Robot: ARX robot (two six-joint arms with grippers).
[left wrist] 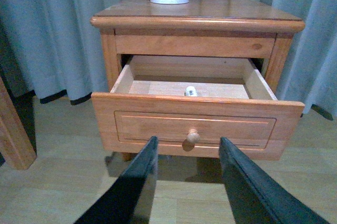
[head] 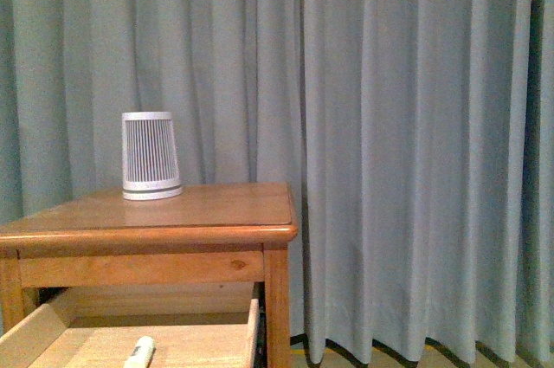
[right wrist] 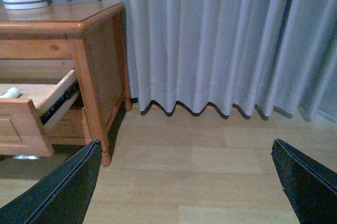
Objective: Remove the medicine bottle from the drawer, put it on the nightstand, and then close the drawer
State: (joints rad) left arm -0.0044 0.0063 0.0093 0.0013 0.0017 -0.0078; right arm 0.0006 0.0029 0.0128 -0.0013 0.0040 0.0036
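Observation:
The nightstand [left wrist: 197,13] stands before a grey-green curtain, and its upper drawer [left wrist: 195,124] is pulled out. Inside on the pale wood lies the small white medicine bottle [left wrist: 190,91], also seen in the front view as the medicine bottle [head: 139,351] and at the edge of the right wrist view as the bottle [right wrist: 9,93]. My left gripper [left wrist: 187,150] is open, low in front of the drawer's round knob [left wrist: 193,136], apart from it. My right gripper [right wrist: 187,153] is open wide over the floor, to the right of the nightstand [right wrist: 100,60]. Neither gripper holds anything.
A white ribbed tapered device [head: 151,156] stands at the back of the nightstand top [head: 173,212]. The curtain [head: 415,143] hangs behind and to the right. A taller wooden furniture leg [left wrist: 13,134] stands left of the nightstand. Wooden floor [right wrist: 210,171] lies right of it.

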